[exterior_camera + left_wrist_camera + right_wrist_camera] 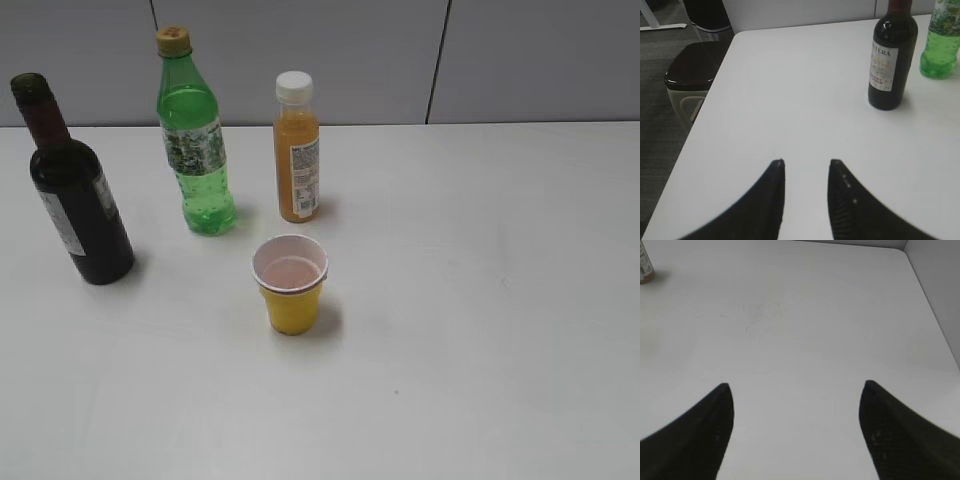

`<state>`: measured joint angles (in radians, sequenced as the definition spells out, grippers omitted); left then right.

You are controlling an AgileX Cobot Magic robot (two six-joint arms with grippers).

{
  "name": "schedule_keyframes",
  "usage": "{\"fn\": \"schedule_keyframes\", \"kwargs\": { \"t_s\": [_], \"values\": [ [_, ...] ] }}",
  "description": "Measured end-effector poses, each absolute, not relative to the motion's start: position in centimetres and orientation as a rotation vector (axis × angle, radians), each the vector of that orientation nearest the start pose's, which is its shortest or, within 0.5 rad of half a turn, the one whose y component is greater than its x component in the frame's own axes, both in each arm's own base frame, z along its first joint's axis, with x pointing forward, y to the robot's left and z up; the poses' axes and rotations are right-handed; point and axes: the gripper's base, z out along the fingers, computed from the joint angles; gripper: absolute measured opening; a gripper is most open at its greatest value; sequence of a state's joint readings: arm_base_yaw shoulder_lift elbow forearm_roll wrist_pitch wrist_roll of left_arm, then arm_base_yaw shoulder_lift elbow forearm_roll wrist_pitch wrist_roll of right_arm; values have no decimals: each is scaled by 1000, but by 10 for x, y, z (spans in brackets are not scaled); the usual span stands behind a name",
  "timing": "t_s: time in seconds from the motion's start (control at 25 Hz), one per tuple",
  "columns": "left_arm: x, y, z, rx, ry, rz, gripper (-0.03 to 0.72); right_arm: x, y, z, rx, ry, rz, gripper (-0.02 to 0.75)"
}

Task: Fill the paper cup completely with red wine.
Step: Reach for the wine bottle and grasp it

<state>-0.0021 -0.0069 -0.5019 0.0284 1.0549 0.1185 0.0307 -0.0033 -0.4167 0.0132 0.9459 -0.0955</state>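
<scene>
On the white table (pixel 480 300), nearest the exterior camera, stands the paper cup (pixel 291 285), upright near the middle, yellow outside, white inside with a rolled white rim. Its mouth faces straight up and its inside bottom looks faintly pink; whether any liquid lies in it cannot be told.

Farther back, left to right, three bottles stand upright with necks pointing up. The wine bottle (pixel 72 190) is at the far left, well apart from the cup, its glass dark and its contents nearly black; its neck has no cap. In the left wrist view its white-grey label reads "…NTERA", with smaller print too fine to read. The green soda bottle (pixel 194 140) has a yellow cap and a patterned label, and holds clear green liquid. The orange juice bottle (pixel 297 150), with a white cap, is filled with orange juice; its label print is illegible.

The left gripper (pixel 806 165) hangs over bare table with its jaws a little apart, holding nothing. The right gripper (pixel 796 386) has its jaws spread wide over bare table, also holding nothing.
</scene>
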Motion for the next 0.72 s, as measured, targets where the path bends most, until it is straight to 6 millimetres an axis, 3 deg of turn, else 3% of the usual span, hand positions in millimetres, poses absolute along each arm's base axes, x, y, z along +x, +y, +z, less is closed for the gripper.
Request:
{"fn": "schedule_keyframes", "kwargs": {
  "t_s": [0.72],
  "values": [
    [-6,2,278,121,2028,107,232,9,1,262,-126,2009,-24,592]
  ]
}}
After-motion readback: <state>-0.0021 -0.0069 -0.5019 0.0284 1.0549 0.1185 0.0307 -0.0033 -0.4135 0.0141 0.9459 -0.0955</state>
